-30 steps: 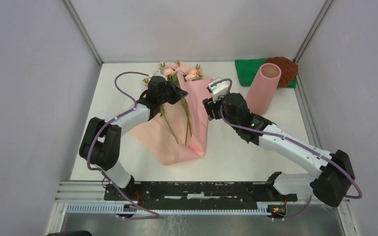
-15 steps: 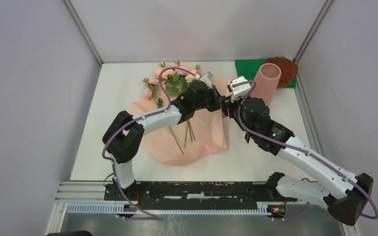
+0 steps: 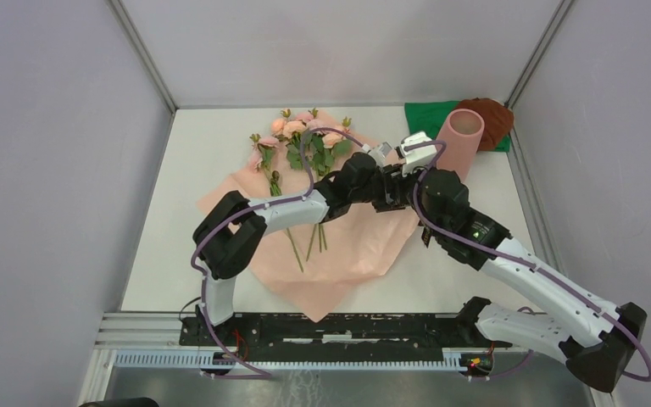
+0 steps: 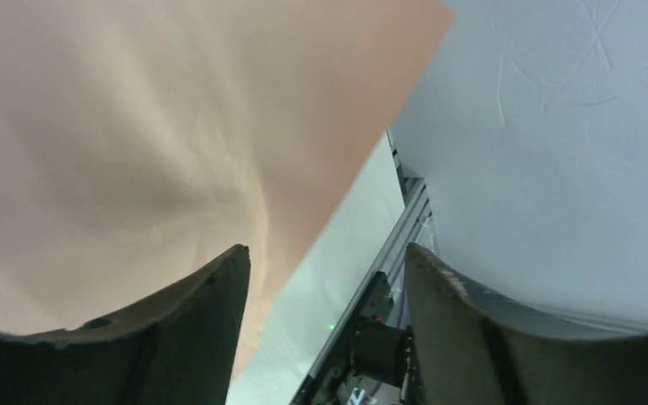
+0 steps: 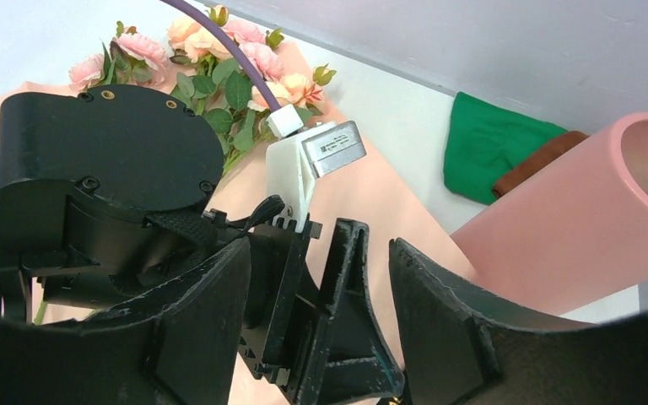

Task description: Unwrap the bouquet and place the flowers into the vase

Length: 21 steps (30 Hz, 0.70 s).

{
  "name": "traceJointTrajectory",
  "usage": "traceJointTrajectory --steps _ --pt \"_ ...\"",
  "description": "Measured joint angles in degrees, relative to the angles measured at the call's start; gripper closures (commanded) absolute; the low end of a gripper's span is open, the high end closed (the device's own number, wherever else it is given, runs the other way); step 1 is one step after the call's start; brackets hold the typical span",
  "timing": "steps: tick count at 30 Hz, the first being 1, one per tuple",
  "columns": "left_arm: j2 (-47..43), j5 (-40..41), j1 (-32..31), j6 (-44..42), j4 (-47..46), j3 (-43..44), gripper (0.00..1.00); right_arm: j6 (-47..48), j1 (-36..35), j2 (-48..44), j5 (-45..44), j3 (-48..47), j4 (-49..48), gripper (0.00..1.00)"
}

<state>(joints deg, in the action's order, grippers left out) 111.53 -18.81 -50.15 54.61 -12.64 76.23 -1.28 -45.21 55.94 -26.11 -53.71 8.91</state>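
Two end effectors meet over the right part of the desk [image 3: 203,170], above the right corner of the spread wrapping paper [image 3: 347,254]. Your left end effector [image 4: 325,253] stands partly open with nothing between its fingers; in its wrist view you see the flat pink sheet and its straight edge, and the white desk top and metal rail beyond the gap. Your right end effector [image 5: 319,246] is spread wide and grips nothing. The left arm's black fingers [image 5: 350,287] sit right in that gap, and you cannot tell from these views whether they touch the right fingers.

The flowers [image 3: 305,140] lie loose on the paper to the left of both end effectors, near but apart. Their blooms point at the far edge of the desk and the thin stems [image 3: 292,246] run back toward the near edge, passing under the left arm.

The vase [image 3: 453,148] is just beyond the right end effector, toward the far right corner, with its mouth open to the top camera. Beside it are a green cloth [image 3: 424,119] and a brown bundle [image 3: 496,119].
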Motion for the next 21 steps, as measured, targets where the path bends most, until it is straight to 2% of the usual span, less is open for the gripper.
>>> traceJointTrajectory --steps 1,3,6,12,18,21 --pt "0.00 -0.22 -0.09 -0.13 0.07 0.00 0.06 0.07 0.00 0.17 0.00 0.00 0.00 0.33" --pt "-0.04 -0.13 -0.09 -0.42 0.31 -0.11 0.00 0.11 0.00 0.74 0.00 0.00 -0.02 0.33" --pt "-1.14 1.88 -0.09 -1.55 1.22 -1.22 0.00 0.11 0.00 1.90 0.00 0.09 -0.22 0.33" --pt "-9.31 8.81 1.53 -3.87 5.60 -5.51 0.00 0.22 0.00 4.28 -0.35 0.94 -1.55 0.32" --pt "-13.94 11.76 8.15 -4.39 4.31 -15.06 0.01 0.50 -0.44 9.70 1.38 1.01 -8.07 0.31" --pt "-15.72 17.44 13.81 -4.37 5.33 -22.56 0.02 0.72 0.61 15.45 1.57 1.03 -8.02 0.32"
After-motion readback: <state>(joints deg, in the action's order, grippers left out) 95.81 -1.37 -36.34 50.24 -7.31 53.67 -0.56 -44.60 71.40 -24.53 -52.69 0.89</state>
